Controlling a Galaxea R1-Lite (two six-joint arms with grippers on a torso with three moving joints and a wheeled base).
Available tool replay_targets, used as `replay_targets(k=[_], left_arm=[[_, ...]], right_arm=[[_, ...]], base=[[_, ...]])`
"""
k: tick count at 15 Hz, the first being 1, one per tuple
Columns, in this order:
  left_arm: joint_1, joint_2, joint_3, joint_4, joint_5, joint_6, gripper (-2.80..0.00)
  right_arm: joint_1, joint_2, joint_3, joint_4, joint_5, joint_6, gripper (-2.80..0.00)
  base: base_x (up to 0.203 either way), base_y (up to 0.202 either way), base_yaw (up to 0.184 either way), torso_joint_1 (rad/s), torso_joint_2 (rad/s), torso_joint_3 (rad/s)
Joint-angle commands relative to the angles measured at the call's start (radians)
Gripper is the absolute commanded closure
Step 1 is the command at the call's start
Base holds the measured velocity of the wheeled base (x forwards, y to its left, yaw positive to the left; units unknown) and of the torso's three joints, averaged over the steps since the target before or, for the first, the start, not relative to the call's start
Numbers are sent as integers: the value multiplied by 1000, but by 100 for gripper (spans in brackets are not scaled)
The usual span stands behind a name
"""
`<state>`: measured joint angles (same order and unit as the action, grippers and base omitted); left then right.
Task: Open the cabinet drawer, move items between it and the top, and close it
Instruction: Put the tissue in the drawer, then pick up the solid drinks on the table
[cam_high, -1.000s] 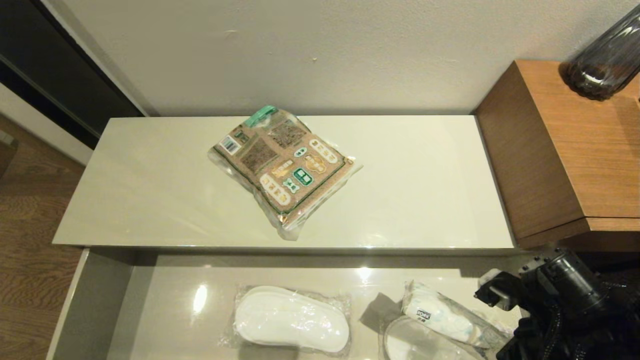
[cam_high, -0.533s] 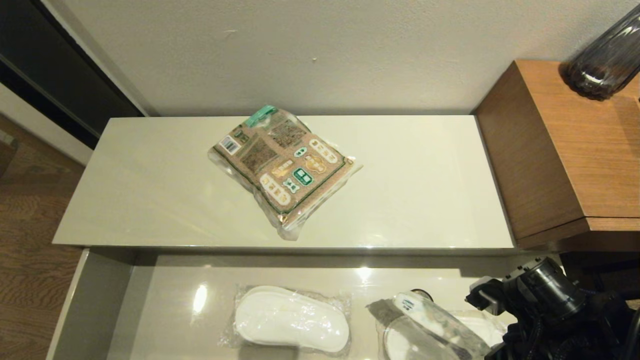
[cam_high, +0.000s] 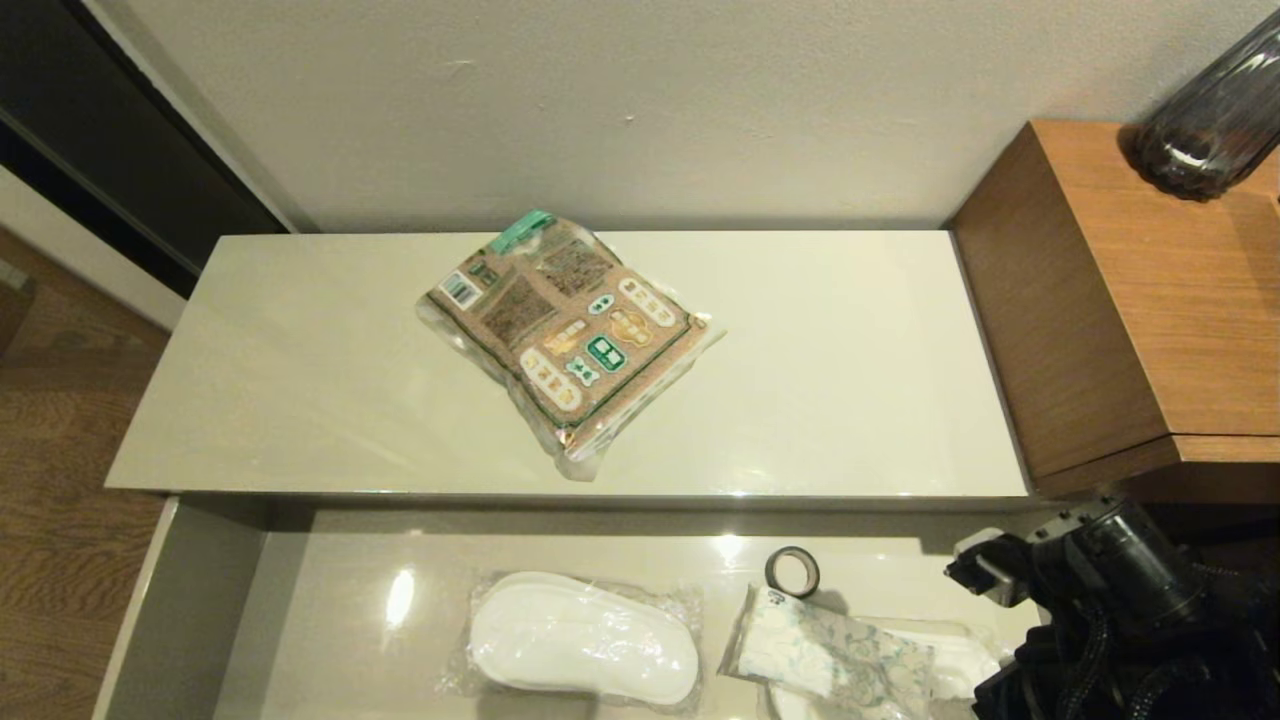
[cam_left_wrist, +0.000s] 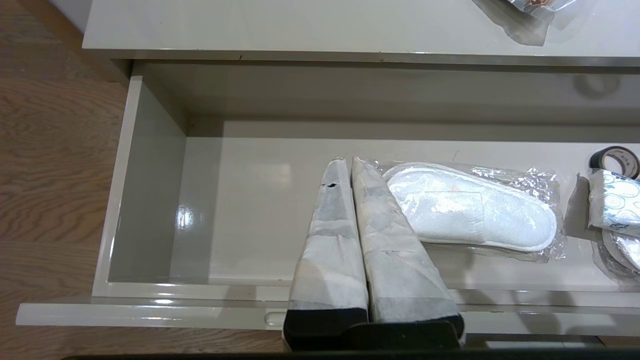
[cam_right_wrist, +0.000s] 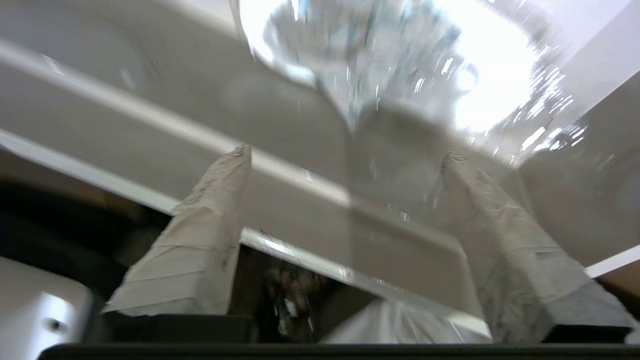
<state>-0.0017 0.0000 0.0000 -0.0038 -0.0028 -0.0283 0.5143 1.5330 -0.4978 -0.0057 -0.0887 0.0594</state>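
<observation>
— At the near right of the open cabinet drawer (cam_high: 190, 610), what lay there?

— A soft white pack (cam_high: 830, 655) with a faint blue pattern, flat on the drawer floor and partly over a bagged white slipper (cam_high: 955, 655). Its long axis ran left to right, tipped a little toward the near right. A small dark tape ring (cam_high: 792, 571) sat just beyond it, on the far side.

— And which way was it from the working gripper?

— The right gripper (cam_right_wrist: 345, 155) was just to the pack's right and near side, at the drawer's right end. The wrist view showed its fingers (cam_right_wrist: 200, 240) spread wide with nothing between them, and the pack ahead of the gap, apart from both pads.

— So the pack was free?

— I judged it so; nothing gripped it.

— The other item?

— The brown-and-green packet (cam_high: 565, 335) lay on the top (cam_high: 850, 380), near the middle of that worktop, turned diagonally, its green tab toward the far wall. From the right gripper it lay far and to the left, well apart.

— Which arm was nearer to it?

— Hard to call. The left gripper (cam_left_wrist: 347, 162) hung over the near left part of the drawer, fingers pressed together and empty, beside another bagged slipper (cam_left_wrist: 470, 207). Reaching the packet would have meant a long move far-left for the right arm.
</observation>
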Motion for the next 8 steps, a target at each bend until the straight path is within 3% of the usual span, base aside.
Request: replay_targets(k=[1, 2, 5, 8], left_arm=[[0, 2, 0, -1, 0, -1, 0], [0, 2, 0, -1, 0, -1, 0], [0, 2, 0, -1, 0, -1, 0], [1, 2, 0, -1, 0, -1, 0]], right_arm=[[2, -140, -36, 25, -11, 26, -280], [2, -178, -62, 72, -33, 51, 0], [-1, -429, -187, 274, -77, 134, 0], [-53, -558, -455, 590, -95, 176, 0]], base=[[0, 0, 0, 0, 0, 0], [0, 0, 0, 0, 0, 0], [0, 0, 0, 0, 0, 0], [0, 0, 0, 0, 0, 0]])
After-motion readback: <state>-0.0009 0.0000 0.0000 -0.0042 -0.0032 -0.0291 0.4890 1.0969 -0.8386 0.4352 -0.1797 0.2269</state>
